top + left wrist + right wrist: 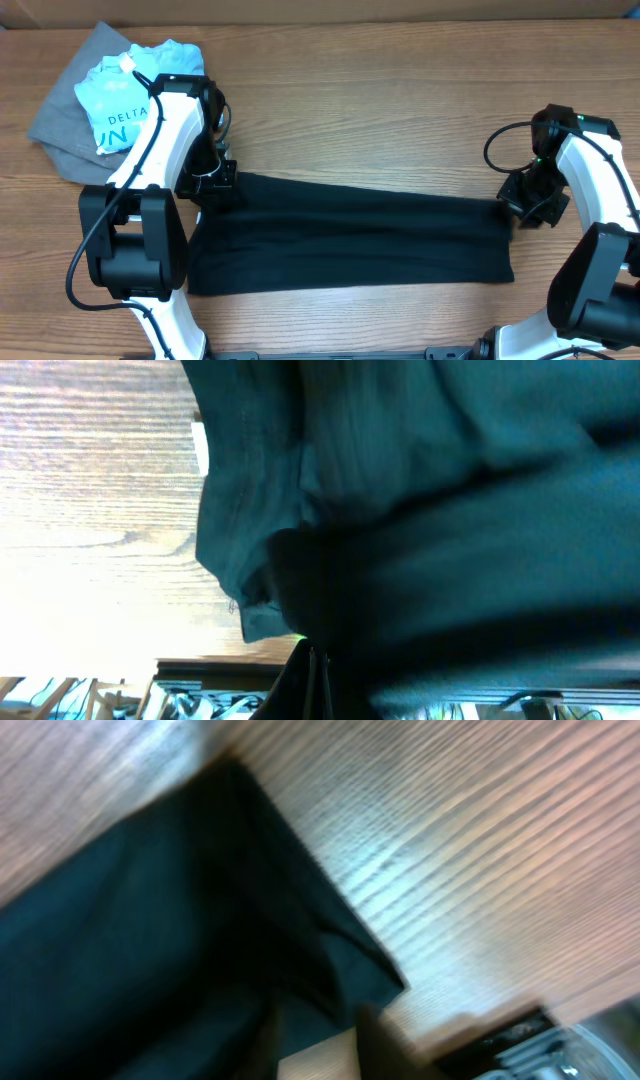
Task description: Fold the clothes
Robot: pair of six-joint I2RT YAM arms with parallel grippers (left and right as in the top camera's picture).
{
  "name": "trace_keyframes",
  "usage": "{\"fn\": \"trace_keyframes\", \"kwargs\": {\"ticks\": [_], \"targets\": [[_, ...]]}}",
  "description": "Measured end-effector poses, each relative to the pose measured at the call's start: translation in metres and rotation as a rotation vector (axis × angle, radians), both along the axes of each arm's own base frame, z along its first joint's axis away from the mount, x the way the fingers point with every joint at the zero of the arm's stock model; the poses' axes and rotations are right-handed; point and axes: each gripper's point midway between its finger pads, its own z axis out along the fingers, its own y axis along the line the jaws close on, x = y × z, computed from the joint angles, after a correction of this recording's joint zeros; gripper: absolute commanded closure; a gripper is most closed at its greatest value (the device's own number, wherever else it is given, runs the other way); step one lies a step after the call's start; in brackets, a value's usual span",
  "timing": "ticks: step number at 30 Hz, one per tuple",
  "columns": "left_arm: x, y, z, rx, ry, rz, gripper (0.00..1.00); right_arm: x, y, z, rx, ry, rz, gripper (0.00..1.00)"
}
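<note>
black T-shirt (350, 235) — flat band on table (400, 100) | left fingers (308, 690) pinch its corner | right fingers (380, 1050) — cannot tell

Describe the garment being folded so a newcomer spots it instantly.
On the wooden table, look at the centre. The plain black soft-fabric T-shirt lies there in a long flat strip, unlike the crumpled light blue lettered T-shirt and grey garment piled at the far-left corner.

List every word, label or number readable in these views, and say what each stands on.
"DELTA": dark blue letters on the light blue T-shirt, overhead view.
Larger dark blue letters below it: partly hidden, apparently "UN", not certain.
White tag on the black T-shirt, left wrist view: too blurred to read.
Right wrist view: no text.
</note>
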Motion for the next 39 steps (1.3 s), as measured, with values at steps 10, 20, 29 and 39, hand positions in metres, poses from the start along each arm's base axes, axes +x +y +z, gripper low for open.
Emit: {"fn": "trace_keyframes", "kwargs": {"ticks": [10,20,29,39], "targets": [[-0.027,0.003,-0.009,0.009,0.103,-0.010,0.65,0.005,-0.006,-0.001,-0.031,-0.021,-0.007,0.23],[-0.024,0.003,-0.012,0.010,0.087,-0.008,0.66,0.038,-0.008,-0.007,0.084,-0.193,-0.102,0.18],[0.018,-0.023,-0.029,-0.138,-0.095,0.014,0.71,0.013,-0.023,-0.028,0.216,-0.203,-0.187,0.09],[0.071,-0.042,0.018,-0.252,-0.419,-0.005,0.62,-0.014,0.009,-0.069,0.387,-0.250,-0.202,0.33]]}}
